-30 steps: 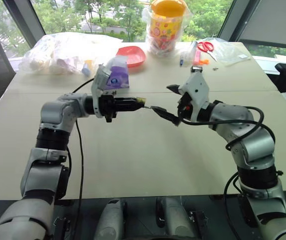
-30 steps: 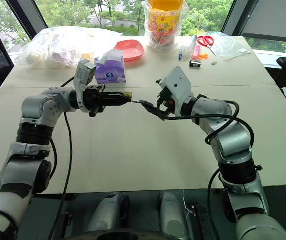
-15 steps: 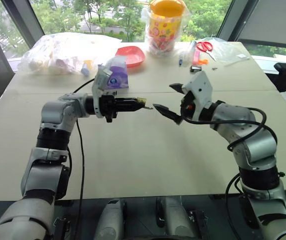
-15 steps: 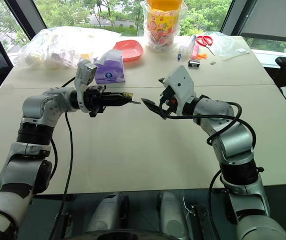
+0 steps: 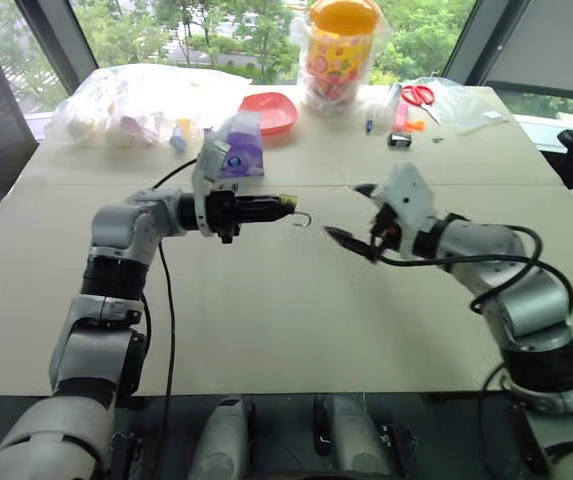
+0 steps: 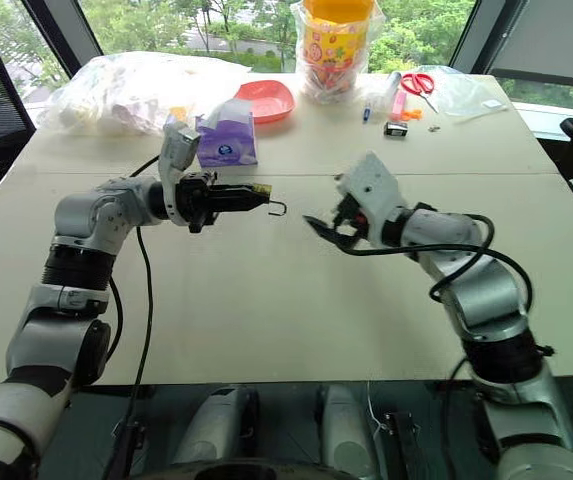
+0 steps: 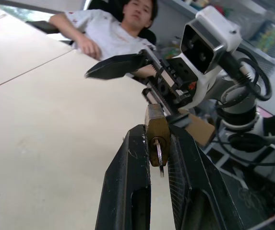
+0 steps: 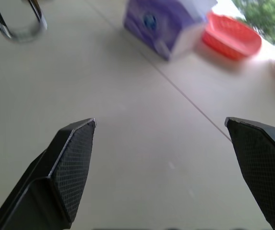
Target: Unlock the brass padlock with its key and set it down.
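A beige table (image 6: 266, 300) carries a purple tissue box (image 6: 226, 140), red bowl (image 6: 264, 100), scissors (image 6: 418, 80) and plastic bags (image 6: 131, 90) along its far edge

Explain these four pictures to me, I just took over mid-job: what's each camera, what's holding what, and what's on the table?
You are looking at a humanoid robot with two arms. Two pictures come from its head, looking down over a beige table. The other two come from cameras on each wrist, looking along that arm's two black fingers. The left tool is shut on the brass padlock, held above the table; the silver shackle sticks out toward the right arm. The right tool is open and holds nothing. At the far side lie a purple tissue pack, a red dish, a plastic bag, a yellow-lidded jar and scissors.
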